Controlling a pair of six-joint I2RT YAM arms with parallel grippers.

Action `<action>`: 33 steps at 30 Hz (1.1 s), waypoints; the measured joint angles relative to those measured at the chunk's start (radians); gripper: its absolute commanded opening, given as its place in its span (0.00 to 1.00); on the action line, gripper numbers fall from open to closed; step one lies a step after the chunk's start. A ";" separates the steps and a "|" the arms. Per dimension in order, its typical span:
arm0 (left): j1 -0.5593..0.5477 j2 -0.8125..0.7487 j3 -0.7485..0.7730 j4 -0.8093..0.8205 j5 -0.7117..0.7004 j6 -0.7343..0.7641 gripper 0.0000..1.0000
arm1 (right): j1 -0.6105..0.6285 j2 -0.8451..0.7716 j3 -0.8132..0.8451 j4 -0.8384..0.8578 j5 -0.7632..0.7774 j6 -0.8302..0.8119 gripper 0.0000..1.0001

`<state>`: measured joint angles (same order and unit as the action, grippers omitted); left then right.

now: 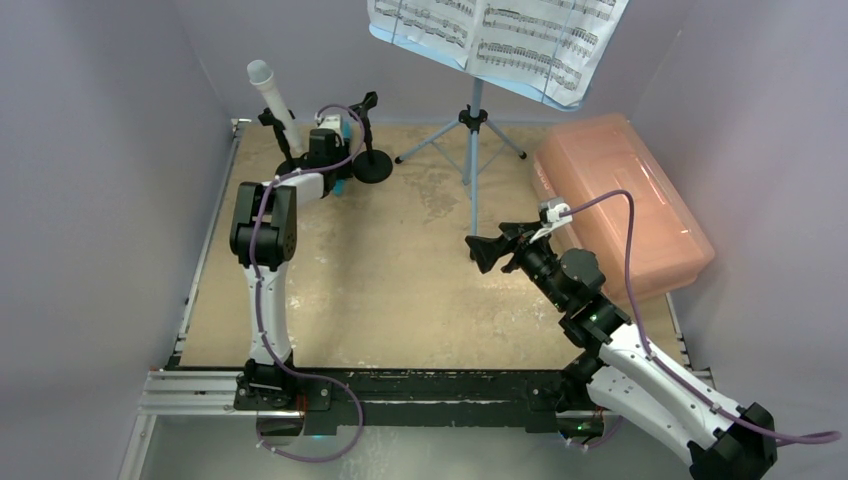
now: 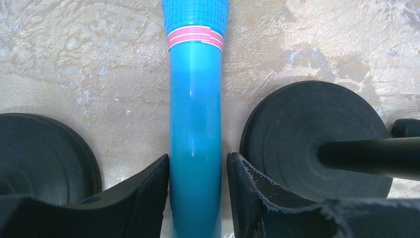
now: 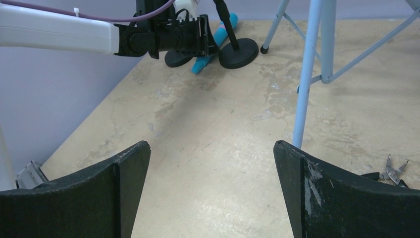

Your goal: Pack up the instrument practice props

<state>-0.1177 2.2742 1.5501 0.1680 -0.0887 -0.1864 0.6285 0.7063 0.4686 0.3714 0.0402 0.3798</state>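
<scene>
The left gripper (image 2: 197, 193) was down at the far left of the table (image 1: 400, 290), its fingers (image 2: 148, 198) set on either side of the blue toy microphone (image 2: 195, 124). One finger looked flush against the barrel and the other showed a thin sliver of gap, so they were not clenched on it. The microphone lay flat on the table between the round bases of the two holders. The occupied mic holder (image 1: 272, 125) carried the white toy microphone (image 1: 262, 85), tilted head-up near the left wall. The empty mic holder (image 1: 372, 165) stood just beside it.

The light-blue music rack (image 1: 472, 120) stood on its tripod legs at the back of the table, with the sheet-music pages (image 1: 500, 35) spread across its top. A pink translucent box (image 1: 625, 200), lid on, sat at the right side.

The right gripper (image 3: 210, 193) hung over the middle of the table, fingers (image 3: 124, 198) spread wide with nothing between them. Small pliers (image 3: 393, 171) lay on the table near the rack's legs.
</scene>
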 measured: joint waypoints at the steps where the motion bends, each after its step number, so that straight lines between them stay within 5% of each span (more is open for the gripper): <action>1: 0.000 0.000 0.000 0.000 0.004 0.000 0.46 | 0.000 0.002 0.000 0.000 0.001 0.000 0.98; 16: 0.004 -0.061 -0.109 0.072 0.037 -0.013 0.67 | 0.000 0.002 0.000 0.000 0.017 -0.005 0.98; 27: 0.003 -0.343 -0.349 0.156 0.037 -0.043 0.72 | 0.000 0.002 0.000 0.000 0.018 -0.007 0.98; 33: 0.003 -0.538 -0.621 0.337 -0.033 -0.076 0.73 | 0.000 0.000 0.000 0.000 0.018 -0.007 0.98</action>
<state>-0.1143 1.7363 0.9287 0.5053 -0.1219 -0.2619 0.6285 0.7059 0.4686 0.3714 0.0582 0.3729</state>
